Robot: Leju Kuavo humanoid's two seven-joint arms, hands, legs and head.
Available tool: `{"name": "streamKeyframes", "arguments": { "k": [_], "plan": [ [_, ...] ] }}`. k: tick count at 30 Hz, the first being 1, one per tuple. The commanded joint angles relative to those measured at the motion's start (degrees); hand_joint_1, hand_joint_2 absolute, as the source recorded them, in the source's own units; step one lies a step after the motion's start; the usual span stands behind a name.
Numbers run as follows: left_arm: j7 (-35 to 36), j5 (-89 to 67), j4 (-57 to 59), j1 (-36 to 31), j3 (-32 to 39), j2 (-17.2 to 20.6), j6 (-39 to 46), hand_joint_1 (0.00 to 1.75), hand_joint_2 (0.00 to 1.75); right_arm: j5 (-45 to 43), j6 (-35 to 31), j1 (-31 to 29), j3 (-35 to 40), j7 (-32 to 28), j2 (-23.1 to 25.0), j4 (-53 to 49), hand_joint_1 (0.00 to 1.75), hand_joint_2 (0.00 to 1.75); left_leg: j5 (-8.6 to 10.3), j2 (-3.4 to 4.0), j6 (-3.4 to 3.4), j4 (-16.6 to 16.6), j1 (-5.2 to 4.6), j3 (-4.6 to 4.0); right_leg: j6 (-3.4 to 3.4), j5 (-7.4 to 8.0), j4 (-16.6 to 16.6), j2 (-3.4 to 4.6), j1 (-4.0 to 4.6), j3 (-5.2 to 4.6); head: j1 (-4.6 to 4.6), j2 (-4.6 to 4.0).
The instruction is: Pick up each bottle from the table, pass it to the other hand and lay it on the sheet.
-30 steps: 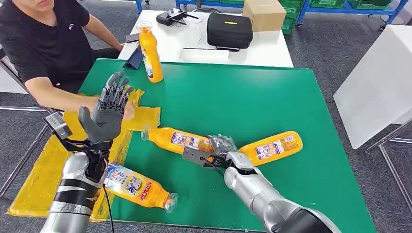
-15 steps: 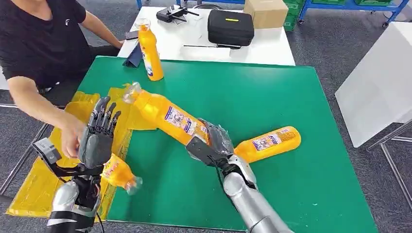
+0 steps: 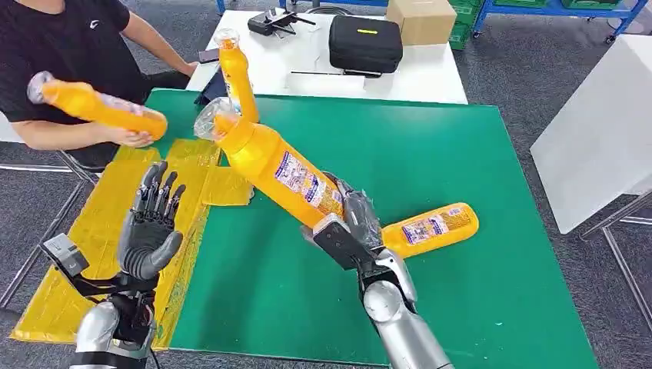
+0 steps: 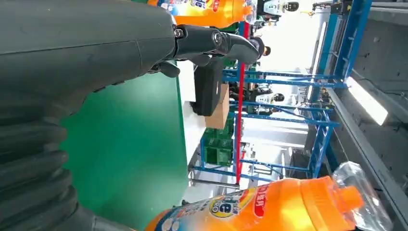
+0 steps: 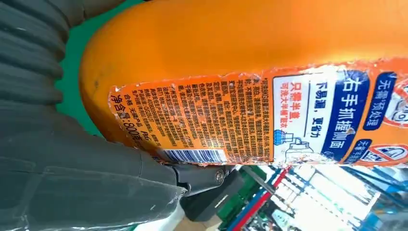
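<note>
My right hand (image 3: 350,231) grips the base of an orange bottle (image 3: 277,163) and holds it lifted above the green table (image 3: 430,146), its clear cap tilted toward the far left; its label (image 5: 269,120) is close in the right wrist view. My left hand (image 3: 150,231) is raised with fingers spread and holds nothing, over the yellow sheet (image 3: 84,254). A second orange bottle (image 3: 430,227) lies on the table beside my right hand. A third one (image 3: 234,73) stands upright at the far edge. A person holds another bottle (image 3: 96,108) above the sheet.
The person in a black shirt (image 3: 69,54) sits at the far left. Behind the green table stands a white table (image 3: 307,65) with a black case (image 3: 364,43), a cardboard box (image 3: 419,21) and a controller. A white board (image 3: 600,131) stands to the right.
My right hand has raised its bottle from the table and tilted it up toward the left. The person has picked a bottle off the sheet. My left hand has dropped lower.
</note>
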Motion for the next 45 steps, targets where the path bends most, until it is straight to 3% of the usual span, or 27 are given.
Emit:
{"name": "streamKeyframes", "arguments": {
  "k": [1,5,9,16,21,35,40,45],
  "plan": [
    [0.81,4.1,-0.58,1.73,-1.9,-0.17,-2.6,0.0,1.75,5.92,1.94,-0.48,10.32,0.85,0.58,4.8,1.75,1.75,-0.05,0.12,-0.05,-0.02,0.06,0.11,-0.08,0.0,-0.05,0.1,0.07,0.09,0.0,0.0],
    [0.73,4.39,-1.61,2.61,-2.06,-0.07,-2.69,0.0,1.75,6.93,-0.09,0.6,12.3,1.41,1.31,5.86,1.75,1.75,-0.07,0.14,-0.06,-0.06,0.08,0.16,-0.09,-0.01,-0.09,0.12,0.09,0.14,0.0,0.0],
    [0.43,4.56,-3.52,4.31,-2.28,0.23,-2.35,0.0,1.75,10.4,0.51,2.44,20.58,1.89,1.21,6.4,1.75,1.75,-0.06,0.05,-0.04,-0.05,0.08,0.09,-0.09,-0.03,-0.09,0.03,0.08,0.09,-0.02,0.0],
    [0.42,4.57,-3.64,4.44,-2.25,0.31,-2.38,0.0,1.75,10.54,0.35,2.33,20.73,1.99,1.11,6.41,1.75,1.75,0.0,-0.09,-0.05,-0.07,0.09,0.04,-0.1,-0.03,-0.1,-0.11,0.08,-0.43,-0.02,0.0],
    [0.03,4.74,-4.35,5.61,-1.42,0.6,-2.02,0.0,1.75,12.47,0.74,3.57,26.22,2.2,0.49,6.03,1.75,1.75,-0.03,0.0,-0.04,-0.09,0.05,-0.01,-0.09,-0.04,-0.1,-0.02,0.04,-0.51,0.02,0.0],
    [-0.51,4.76,-3.6,5.23,-1.61,0.81,-2.98,0.0,1.75,11.64,0.63,2.73,27.41,3.53,-0.25,7.54,1.75,1.75,-0.02,-0.12,-0.04,-0.08,0.1,0.04,-0.11,-0.06,-0.13,-0.15,0.08,-0.44,0.0,0.0],
    [-2.35,7.83,-3.9,6.81,-4.93,3.91,-8.85,0.0,1.75,10.65,0.97,2.15,27.29,3.38,-0.74,8.45,1.75,1.75,-0.03,-0.11,-0.05,-0.11,0.09,0.07,-0.11,-0.06,-0.16,-0.14,0.08,-0.41,0.0,0.0],
    [-2.64,7.14,-5.72,7.7,-7.74,4.31,-10.17,0.0,1.75,10.47,0.95,2.2,27.02,3.65,-1.06,8.58,1.75,1.75,-0.07,-0.11,-0.07,-0.1,0.12,0.11,-0.13,-0.09,-0.18,-0.14,0.11,-0.34,0.0,0.0]
  ]
}}
